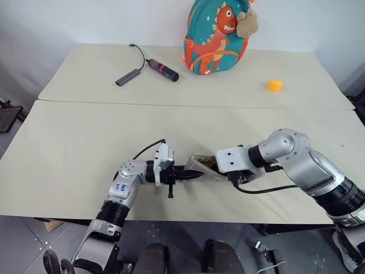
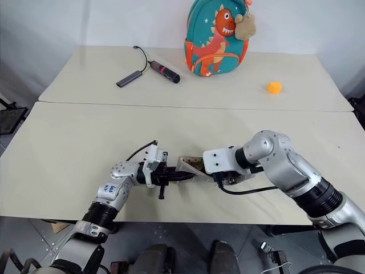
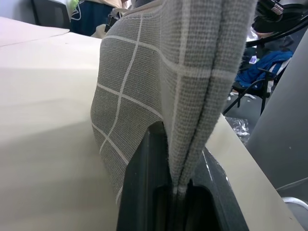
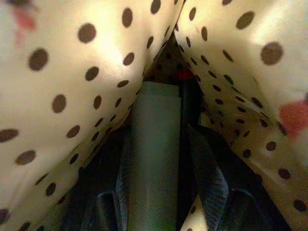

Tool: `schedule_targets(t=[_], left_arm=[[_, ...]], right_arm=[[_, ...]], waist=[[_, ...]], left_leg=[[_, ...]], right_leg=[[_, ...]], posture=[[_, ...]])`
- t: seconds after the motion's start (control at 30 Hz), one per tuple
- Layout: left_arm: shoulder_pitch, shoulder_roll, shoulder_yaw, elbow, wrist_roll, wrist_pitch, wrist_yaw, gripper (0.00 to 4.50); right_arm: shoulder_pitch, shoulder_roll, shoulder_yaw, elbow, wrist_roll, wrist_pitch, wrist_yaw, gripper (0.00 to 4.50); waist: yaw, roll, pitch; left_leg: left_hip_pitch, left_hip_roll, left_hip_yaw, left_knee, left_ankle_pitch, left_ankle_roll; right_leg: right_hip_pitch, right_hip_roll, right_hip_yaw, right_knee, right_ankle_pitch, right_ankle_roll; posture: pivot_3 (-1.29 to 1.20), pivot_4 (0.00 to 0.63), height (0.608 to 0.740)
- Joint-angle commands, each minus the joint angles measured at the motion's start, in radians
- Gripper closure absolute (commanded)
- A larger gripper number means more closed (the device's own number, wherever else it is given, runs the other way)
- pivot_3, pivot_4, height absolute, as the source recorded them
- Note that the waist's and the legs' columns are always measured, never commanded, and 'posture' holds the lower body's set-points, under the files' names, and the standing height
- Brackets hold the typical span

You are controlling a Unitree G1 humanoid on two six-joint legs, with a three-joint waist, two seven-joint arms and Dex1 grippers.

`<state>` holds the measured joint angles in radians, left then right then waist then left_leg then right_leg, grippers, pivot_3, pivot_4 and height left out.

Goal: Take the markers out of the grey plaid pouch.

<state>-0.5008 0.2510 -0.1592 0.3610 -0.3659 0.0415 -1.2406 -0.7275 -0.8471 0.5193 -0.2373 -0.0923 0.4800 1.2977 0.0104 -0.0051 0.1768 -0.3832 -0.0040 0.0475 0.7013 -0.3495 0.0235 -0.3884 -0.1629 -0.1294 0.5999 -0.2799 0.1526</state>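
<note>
The grey plaid pouch (image 1: 197, 164) is held up off the table between my two arms near the front edge. My left gripper (image 1: 191, 174) points level and is shut on the pouch's edge, with the plaid fabric (image 3: 144, 96) pinched between its fingers. My right gripper (image 4: 161, 139) reaches down into the open mouth, inside the dotted beige lining (image 4: 72, 72). Two markers lie between its fingers: a grey-green one (image 4: 154, 144) and a dark one with a red tip (image 4: 185, 91). The fingers press against them from both sides.
A teal dinosaur backpack (image 1: 214, 37) stands at the back of the far table. Left of it lie a red-and-black cabled stick (image 1: 163, 69) and a grey adapter (image 1: 128, 77). A small orange object (image 1: 274, 85) sits at the back right. A seam (image 1: 114, 104) divides the two tables.
</note>
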Motion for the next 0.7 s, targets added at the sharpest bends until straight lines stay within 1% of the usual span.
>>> schedule_targets(t=[0.03,0.1,0.13,0.27,0.43,0.5,0.7], left_arm=[[0.01,-0.007,-0.002,-0.028,-0.004,-0.001,-0.005,4.5],[0.012,-0.007,-0.001,-0.031,-0.004,0.0,-0.004,4.5],[0.013,-0.007,0.0,-0.032,-0.005,0.001,-0.003,4.5],[0.013,-0.006,0.007,-0.03,-0.006,0.002,0.002,4.5],[0.015,-0.006,0.013,-0.032,-0.007,0.007,0.005,4.5],[0.015,-0.005,0.016,-0.034,-0.008,0.01,0.007,4.5],[0.019,0.0,0.022,-0.043,-0.011,0.018,0.01,4.5]], right_arm=[[0.015,0.031,0.012,0.057,-0.031,0.011,-0.023,3.47],[0.011,0.043,-0.009,0.061,-0.028,-0.002,-0.029,4.05],[0.009,0.046,-0.02,0.061,-0.026,-0.01,-0.031,4.1],[0.002,0.039,-0.094,0.057,0.028,-0.1,-0.017,4.1],[0.03,0.0,-0.159,0.081,0.07,-0.204,0.008,4.1],[0.058,-0.017,-0.211,0.106,0.141,-0.309,0.059,4.1],[0.078,-0.049,-0.294,0.234,0.206,-0.52,0.119,4.1]], waist=[[-0.005,0.0,0.0],[-0.009,0.0,0.0],[-0.01,0.0,0.0],[-0.011,0.0,0.0],[-0.009,0.0,0.0],[-0.007,0.0,0.0],[-0.01,0.0,0.0]], left_leg=[[0.0,0.0,0.0,0.0,0.0,0.0],[0.0,0.0,-0.002,0.0,0.0,0.0],[0.0,0.0,-0.002,0.0,0.0,0.0],[0.0,0.0,-0.004,0.0,0.0,-0.001],[-0.001,0.0,-0.004,-0.001,0.0,0.0],[-0.001,-0.001,-0.004,0.0,0.0,0.0],[-0.001,-0.001,-0.001,-0.001,0.0,0.0]], right_leg=[[0.0,0.0,0.0,0.0,0.0,0.0],[0.0,0.0,0.0,0.001,0.0,0.0],[0.0,0.0,0.0,0.001,0.0,0.0],[0.0,0.0,0.0,0.001,0.0,0.0],[-0.001,0.0,0.0,0.001,0.0,0.0],[-0.001,0.0,0.0,0.0,0.0,0.0],[-0.001,0.0,-0.001,0.0,0.0,0.0]], posture=[[0.0,0.15,0.74],[0.0,0.15,0.74],[0.0,0.15,0.74],[0.0,0.15,0.74],[0.0,0.15,0.74],[0.0,0.15,0.74],[0.0,0.15,0.74]])
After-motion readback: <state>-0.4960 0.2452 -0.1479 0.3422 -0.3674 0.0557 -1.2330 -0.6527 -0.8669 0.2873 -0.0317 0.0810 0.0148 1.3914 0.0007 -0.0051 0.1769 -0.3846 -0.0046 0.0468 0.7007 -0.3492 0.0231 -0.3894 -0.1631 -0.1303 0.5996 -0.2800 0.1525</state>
